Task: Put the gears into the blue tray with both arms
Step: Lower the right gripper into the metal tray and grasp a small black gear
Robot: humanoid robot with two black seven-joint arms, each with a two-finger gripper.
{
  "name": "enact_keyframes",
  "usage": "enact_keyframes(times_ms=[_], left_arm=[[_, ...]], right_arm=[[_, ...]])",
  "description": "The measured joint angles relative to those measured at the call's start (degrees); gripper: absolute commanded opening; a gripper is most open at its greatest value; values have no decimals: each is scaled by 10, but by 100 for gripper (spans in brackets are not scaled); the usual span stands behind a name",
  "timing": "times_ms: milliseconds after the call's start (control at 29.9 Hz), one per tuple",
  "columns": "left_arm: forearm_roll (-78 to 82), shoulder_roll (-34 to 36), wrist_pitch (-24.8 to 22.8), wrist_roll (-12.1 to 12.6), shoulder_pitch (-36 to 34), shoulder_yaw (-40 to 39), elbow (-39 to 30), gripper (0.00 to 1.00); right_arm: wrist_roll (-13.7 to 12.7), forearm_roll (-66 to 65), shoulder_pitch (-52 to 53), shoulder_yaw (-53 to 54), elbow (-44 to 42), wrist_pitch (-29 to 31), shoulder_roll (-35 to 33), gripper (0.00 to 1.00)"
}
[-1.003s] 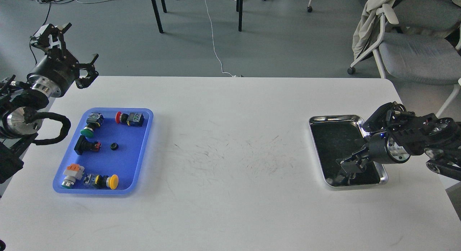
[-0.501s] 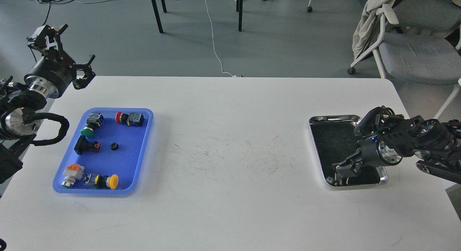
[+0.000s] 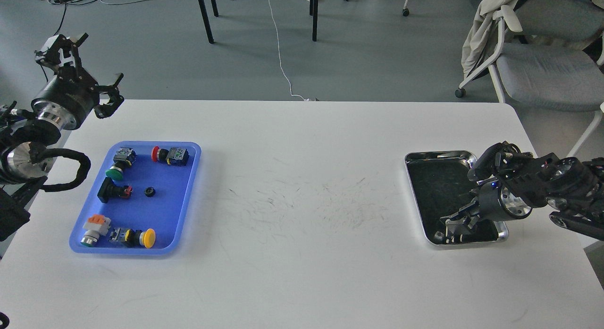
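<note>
The blue tray lies at the table's left. One small black gear rests near the tray's middle, among several coloured-cap push-button switches. My left gripper hangs raised beyond the table's far-left corner, behind the tray, fingers spread open and empty. My right gripper dips into the front left corner of the shiny steel tray at the right. It is dark against the tray's dark inside, but its fingers' pale edges can be made out. Whether a gear lies under it is hidden.
Scuff marks cross the white table's middle. A grey office chair stands past the far right corner, and table legs and cables sit on the floor behind. My right forearm overhangs the steel tray's right rim.
My right gripper has swung a little lower toward the steel tray's front left corner. My left gripper has drawn slightly back and left, still open.
</note>
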Motion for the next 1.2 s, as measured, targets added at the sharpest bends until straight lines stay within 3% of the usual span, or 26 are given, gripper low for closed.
enact_keyframes(times_ms=[134, 301, 1203], left_arm=[[0, 1, 0, 0, -1, 1, 0, 99], [1, 3, 0, 0, -1, 3, -1, 99], [2, 7, 3, 1, 1, 6, -1, 99]], right_arm=[[0, 0, -2, 0, -4, 0, 5, 68], [5, 0, -4, 0, -6, 0, 8, 55], [20, -1, -4, -1, -15, 9, 16, 28]])
